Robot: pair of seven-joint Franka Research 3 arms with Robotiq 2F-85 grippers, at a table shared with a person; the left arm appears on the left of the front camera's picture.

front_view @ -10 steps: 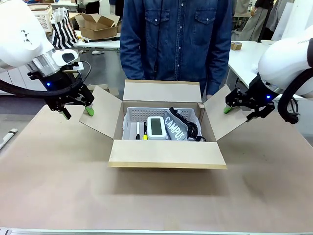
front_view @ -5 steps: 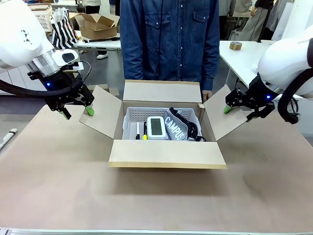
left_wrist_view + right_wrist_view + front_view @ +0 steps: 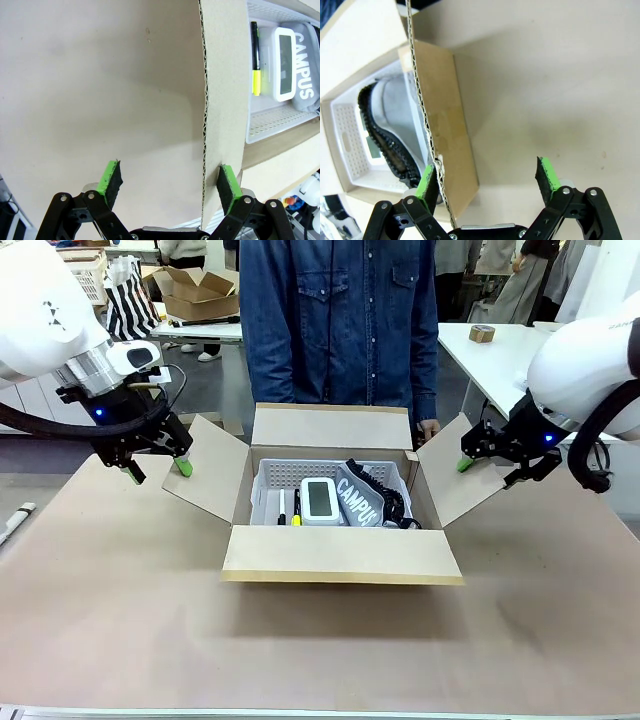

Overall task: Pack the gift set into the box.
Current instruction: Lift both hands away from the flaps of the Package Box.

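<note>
Person (image 3: 340,320) edged left; left gripper (image 3: 160,472), right gripper (image 3: 489,469) unmoved.

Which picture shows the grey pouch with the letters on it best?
The left wrist view: the grey pouch is big there and CAMPUS reads fully, sideways. The front view shows it small, leaning in the basket. The right wrist view shows its side, no letters.

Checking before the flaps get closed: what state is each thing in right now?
Box, open, all four flaps folded out.
Basket, upright inside the box.
Left end effector, open, straddling the left flap edge.
Right end effector, open, straddling the right flap edge.
</note>
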